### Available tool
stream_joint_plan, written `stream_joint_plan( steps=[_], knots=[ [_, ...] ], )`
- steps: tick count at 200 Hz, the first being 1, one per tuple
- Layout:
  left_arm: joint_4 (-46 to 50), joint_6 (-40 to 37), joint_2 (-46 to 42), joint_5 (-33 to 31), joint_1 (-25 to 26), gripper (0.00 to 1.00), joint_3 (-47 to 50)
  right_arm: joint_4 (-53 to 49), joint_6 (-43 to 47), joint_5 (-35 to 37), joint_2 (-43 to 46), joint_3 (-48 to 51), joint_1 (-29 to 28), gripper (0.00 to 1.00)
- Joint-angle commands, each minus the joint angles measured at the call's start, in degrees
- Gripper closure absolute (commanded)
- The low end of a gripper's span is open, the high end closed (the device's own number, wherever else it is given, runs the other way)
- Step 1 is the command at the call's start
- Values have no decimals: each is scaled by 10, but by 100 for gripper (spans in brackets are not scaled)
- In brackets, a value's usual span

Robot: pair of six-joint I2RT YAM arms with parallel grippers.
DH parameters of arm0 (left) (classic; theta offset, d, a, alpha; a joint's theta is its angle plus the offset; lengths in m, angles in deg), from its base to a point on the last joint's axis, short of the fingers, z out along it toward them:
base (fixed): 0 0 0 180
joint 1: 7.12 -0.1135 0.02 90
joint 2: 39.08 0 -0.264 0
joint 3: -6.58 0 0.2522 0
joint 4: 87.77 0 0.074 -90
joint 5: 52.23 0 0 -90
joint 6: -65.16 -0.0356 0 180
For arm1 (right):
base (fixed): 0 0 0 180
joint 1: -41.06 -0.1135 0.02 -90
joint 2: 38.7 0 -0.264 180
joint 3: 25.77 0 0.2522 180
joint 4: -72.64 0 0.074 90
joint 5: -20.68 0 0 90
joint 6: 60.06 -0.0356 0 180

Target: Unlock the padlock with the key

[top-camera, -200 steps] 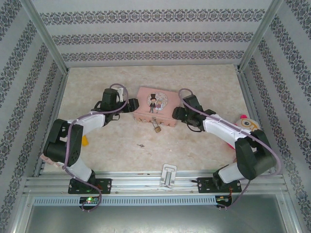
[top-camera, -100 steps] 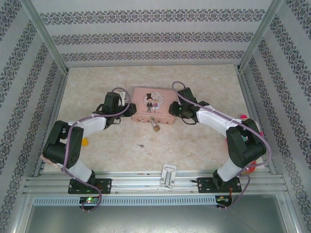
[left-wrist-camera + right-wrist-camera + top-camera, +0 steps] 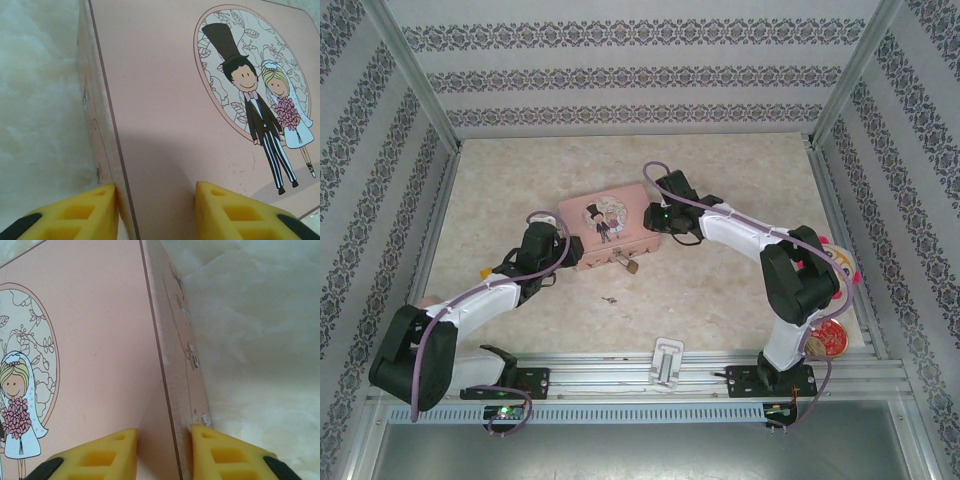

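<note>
While both arms are flanking the tin [image 3: 603, 222], the left gripper [image 3: 155, 200] is sitting spread across its left edge, one finger against the wall and the other over the lid. The right gripper [image 3: 162, 440] is straddling the right edge, likewise spread. The padlock [image 3: 631, 265] is hanging at the tin's front, and the key [image 3: 610, 300] is lying apart on the table [image 3: 720, 290], nearer the bases.

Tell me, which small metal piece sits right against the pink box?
The brass padlock, at the pink tin's front edge. The dark key lies apart, loose on the table.
</note>
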Motion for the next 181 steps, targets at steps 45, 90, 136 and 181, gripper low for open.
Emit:
stream_joint_plan(
  steps=[45,90,136,181],
  knots=[
    [7,16,-50,22,29,46,1,-142,74,58,20,-65,-17,55],
    [38,33,-92,-4,29,34,5,-183,82,137,107,-30,-48,55],
    [68,43,-141,-49,28,18,8,-229,34,187,156,23,-168,59],
    [102,45,-167,-81,26,6,8,-221,-47,126,115,27,-277,63]
  ],
)
